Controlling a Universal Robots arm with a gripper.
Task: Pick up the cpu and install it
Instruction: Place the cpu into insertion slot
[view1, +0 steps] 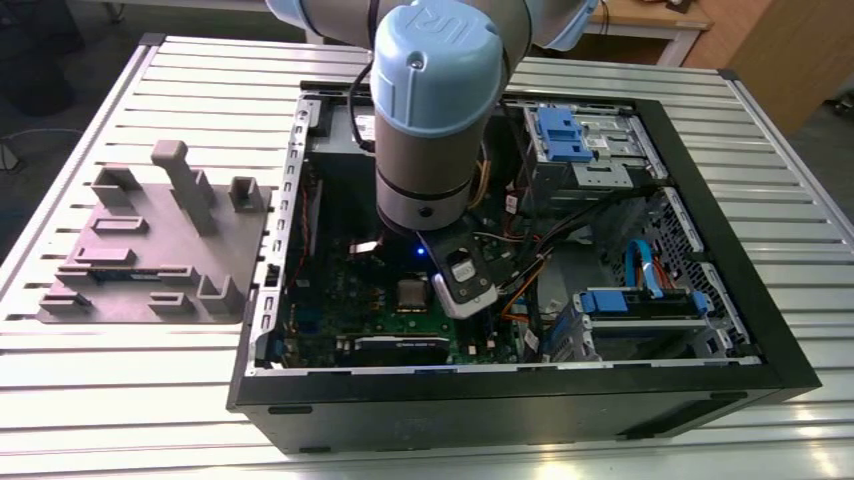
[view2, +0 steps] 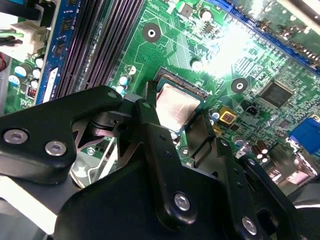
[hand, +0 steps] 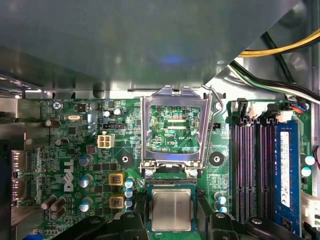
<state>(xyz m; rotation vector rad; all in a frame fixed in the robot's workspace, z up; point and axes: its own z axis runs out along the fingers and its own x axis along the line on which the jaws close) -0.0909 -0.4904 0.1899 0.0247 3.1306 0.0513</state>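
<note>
The cpu, a small silvery square chip, lies flat in the dark socket on the green motherboard. My gripper straddles it, with one black finger against one side and the other finger against the opposite side. The socket's metal retention frame stands swung open just beyond the chip. In the exterior view the cpu shows as a pale square under my arm, which reaches down into the open computer case.
Black memory slots run along one side of the socket, and small capacitors stand close on the other. Yellow and black cables hang nearby. A grey moulded tray sits on the slatted table at the exterior view's left.
</note>
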